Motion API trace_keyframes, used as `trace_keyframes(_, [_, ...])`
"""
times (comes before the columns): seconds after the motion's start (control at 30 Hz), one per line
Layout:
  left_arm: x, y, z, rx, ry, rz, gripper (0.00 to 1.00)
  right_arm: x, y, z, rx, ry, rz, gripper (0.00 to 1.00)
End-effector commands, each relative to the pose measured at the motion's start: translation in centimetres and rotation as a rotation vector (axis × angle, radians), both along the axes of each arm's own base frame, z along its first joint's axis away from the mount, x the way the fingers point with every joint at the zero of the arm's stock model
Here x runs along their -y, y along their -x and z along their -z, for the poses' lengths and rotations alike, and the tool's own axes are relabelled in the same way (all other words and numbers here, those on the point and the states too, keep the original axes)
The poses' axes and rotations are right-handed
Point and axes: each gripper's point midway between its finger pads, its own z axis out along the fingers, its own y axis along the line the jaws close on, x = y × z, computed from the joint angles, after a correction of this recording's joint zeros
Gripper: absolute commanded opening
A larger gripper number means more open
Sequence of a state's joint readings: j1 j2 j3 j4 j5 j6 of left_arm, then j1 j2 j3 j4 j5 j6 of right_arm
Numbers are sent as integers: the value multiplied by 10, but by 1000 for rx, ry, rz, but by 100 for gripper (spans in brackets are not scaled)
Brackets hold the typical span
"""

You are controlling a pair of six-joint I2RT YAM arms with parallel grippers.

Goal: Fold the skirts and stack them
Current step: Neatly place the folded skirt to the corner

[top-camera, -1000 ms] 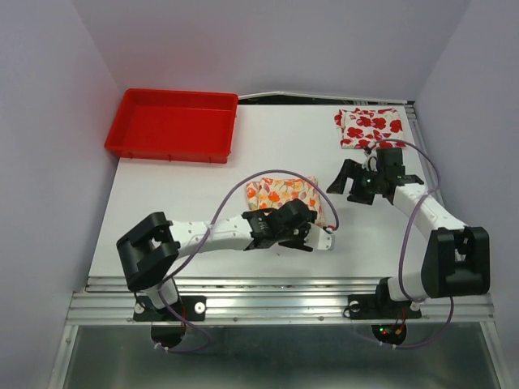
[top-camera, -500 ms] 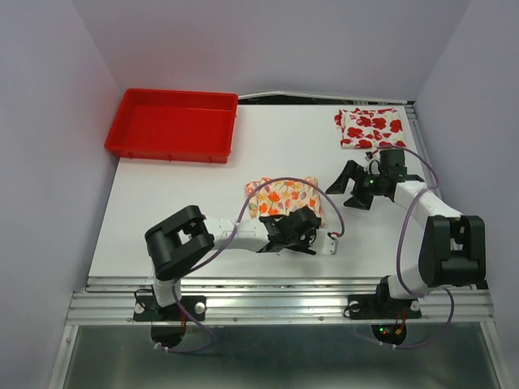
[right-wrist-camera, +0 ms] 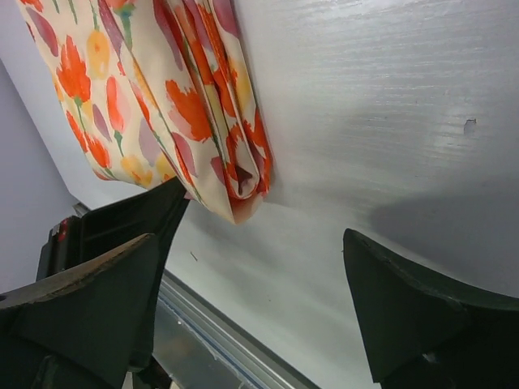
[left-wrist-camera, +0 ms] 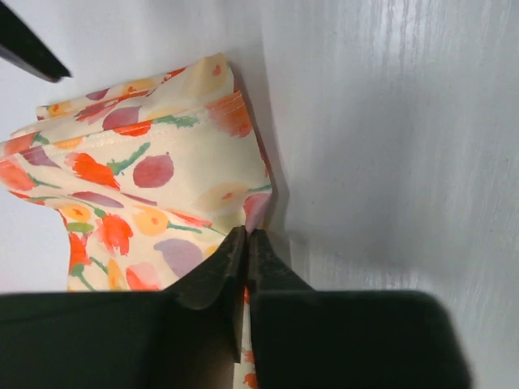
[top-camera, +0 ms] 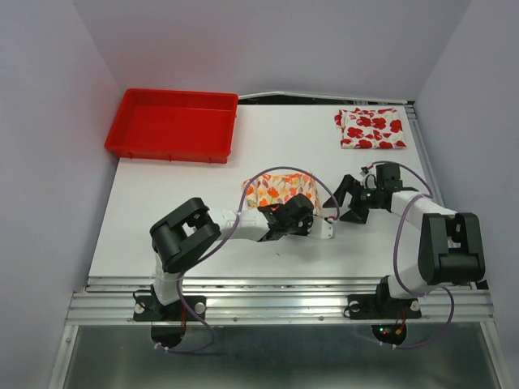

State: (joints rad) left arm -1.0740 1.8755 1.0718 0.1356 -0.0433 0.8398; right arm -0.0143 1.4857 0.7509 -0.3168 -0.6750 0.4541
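White desk [top-camera: 178, 203]: red tray [top-camera: 172, 151] at the far left corner; white skirt with red flowers [top-camera: 371, 128] at the far right corner; cream skirt [top-camera: 276, 188] near the middle.

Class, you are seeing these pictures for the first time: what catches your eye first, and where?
The bright red tray at the far left stands out most. In the middle, the left gripper pinches the edge of the cream skirt, with the right gripper open beside it. The red-flowered skirt lies folded at the far right.
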Motion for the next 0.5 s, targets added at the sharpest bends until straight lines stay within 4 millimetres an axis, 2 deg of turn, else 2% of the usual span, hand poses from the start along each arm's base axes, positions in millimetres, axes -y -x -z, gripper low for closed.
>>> trace_keyframes(0.0, [19, -1, -23, -61, 105, 22, 1, -6, -10, -9, 83, -56, -5, 100])
trace_keyframes(0.17, [23, -4, -42, -128, 185, 20, 0, -15, -5, 0, 95, -143, 8, 100])
trace_keyframes(0.2, [23, -5, -46, -132, 197, 18, 0, -16, -13, -2, 143, -154, 9, 100])
trace_keyframes(0.4, [22, -14, -60, -182, 255, 7, 0, -25, -23, -9, 204, -271, 53, 100])
trace_keyframes(0.47, [24, -15, -65, -206, 279, 8, 0, -26, -25, -2, 183, -283, 62, 100])
